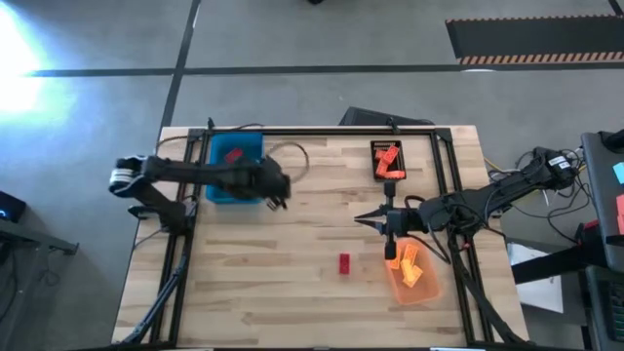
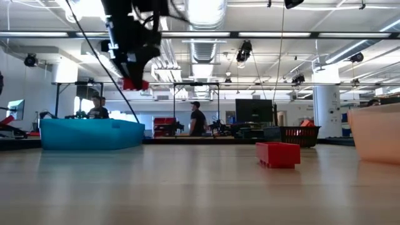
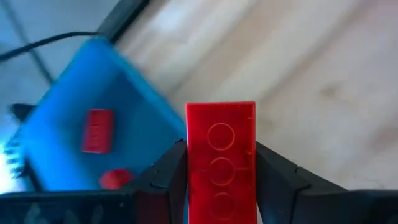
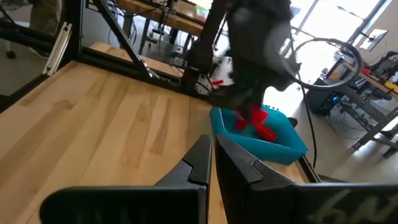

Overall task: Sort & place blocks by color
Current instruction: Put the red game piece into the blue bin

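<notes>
My left gripper [image 1: 277, 191] hangs above the table beside the near right corner of the blue tray [image 1: 234, 168], shut on a red block [image 3: 221, 149]. From table height the same red block [image 2: 134, 84] shows high above the tray's right end. Two more red blocks [image 3: 97, 130] lie inside the blue tray. A single red block [image 1: 344, 263] rests flat on the table toward the near side. My right gripper [image 1: 361, 220] is shut and holds nothing; it sits level above the table's right half, pointing toward the left. My left gripper pinches the red block by its two long sides [image 3: 186, 163] between its two fingers [image 3: 163, 174]. The fingers slant down and lie along the block, whose free end sticks out past the fingertips. Its hollow underside faces the wrist camera. It is lifted clear of table and tray.
A black tray [image 1: 387, 161] with orange-red blocks stands at the far right. A translucent orange tray [image 1: 412, 275] with orange-yellow blocks sits near the right, just by my right arm. A black frame borders the table. People stand in the room behind.
</notes>
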You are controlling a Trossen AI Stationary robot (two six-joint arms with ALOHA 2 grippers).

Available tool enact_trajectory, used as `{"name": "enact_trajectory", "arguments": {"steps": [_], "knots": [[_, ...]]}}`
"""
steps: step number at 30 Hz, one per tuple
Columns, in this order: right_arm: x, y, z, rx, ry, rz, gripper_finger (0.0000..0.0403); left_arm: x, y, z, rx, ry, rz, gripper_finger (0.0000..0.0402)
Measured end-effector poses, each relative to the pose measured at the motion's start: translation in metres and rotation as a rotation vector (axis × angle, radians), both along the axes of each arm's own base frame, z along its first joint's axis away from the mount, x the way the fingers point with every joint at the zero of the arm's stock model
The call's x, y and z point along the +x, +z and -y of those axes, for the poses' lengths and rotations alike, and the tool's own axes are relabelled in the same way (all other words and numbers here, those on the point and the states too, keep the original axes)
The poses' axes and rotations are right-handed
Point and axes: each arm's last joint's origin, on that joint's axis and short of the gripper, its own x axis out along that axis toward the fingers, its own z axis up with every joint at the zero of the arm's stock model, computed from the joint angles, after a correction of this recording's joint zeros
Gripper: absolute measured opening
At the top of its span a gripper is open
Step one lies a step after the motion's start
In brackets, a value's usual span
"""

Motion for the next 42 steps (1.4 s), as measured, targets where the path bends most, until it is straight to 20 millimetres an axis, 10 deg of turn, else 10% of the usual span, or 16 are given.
{"name": "enact_trajectory", "arguments": {"steps": [11,19,25,33,42], "knots": [[0.000,0.000,0.000,0.010,-0.002,0.001,0.0013,-0.062,-0.045,-0.091,-0.001,0.284,-0.037,0.0123],[0.000,0.000,0.000,0.009,-0.002,0.000,0.0013,-0.068,-0.078,-0.129,-0.027,0.373,0.104,0.0123],[0.000,-0.001,0.000,0.008,-0.002,-0.005,0.0013,-0.066,-0.085,-0.137,-0.018,0.397,0.121,0.0123],[0.000,-0.001,0.000,0.008,-0.003,-0.005,0.0013,-0.066,-0.086,-0.138,-0.018,0.399,0.115,0.0239],[0.000,-0.001,0.000,0.104,-0.024,-0.002,0.0013,-0.057,-0.069,-0.123,0.008,0.288,0.143,0.0245]]}}
